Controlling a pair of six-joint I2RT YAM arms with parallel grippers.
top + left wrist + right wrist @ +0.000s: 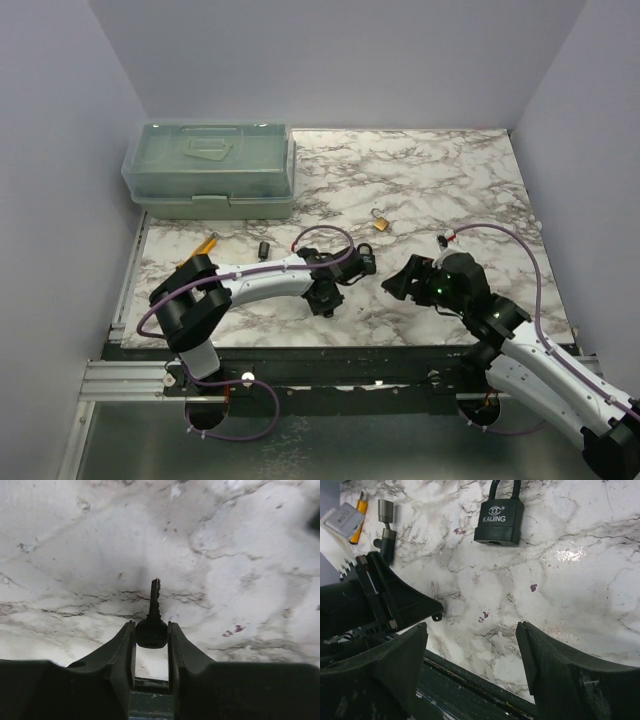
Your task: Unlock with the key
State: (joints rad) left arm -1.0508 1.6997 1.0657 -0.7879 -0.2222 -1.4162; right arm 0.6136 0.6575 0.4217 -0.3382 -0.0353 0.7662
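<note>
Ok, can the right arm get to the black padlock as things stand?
Probably yes: the right gripper is open and faces the black padlock across bare marble; the left gripper, holding the key, sits aside.

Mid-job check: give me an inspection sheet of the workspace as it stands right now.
Surface: marble table, a few small dark spots.
Job's things: key pinched by its black head, blade pointing forward; black padlock lying flat ahead of the right gripper; brass padlock farther back.
Clutter: yellow-handled pliers, black T-shaped piece, closed green toolbox at back left.
Grippers: left gripper shut on the key; right gripper open, empty.
Cables: purple cables loop along both arms.
Surroundings: plain grey walls on three sides.
</note>
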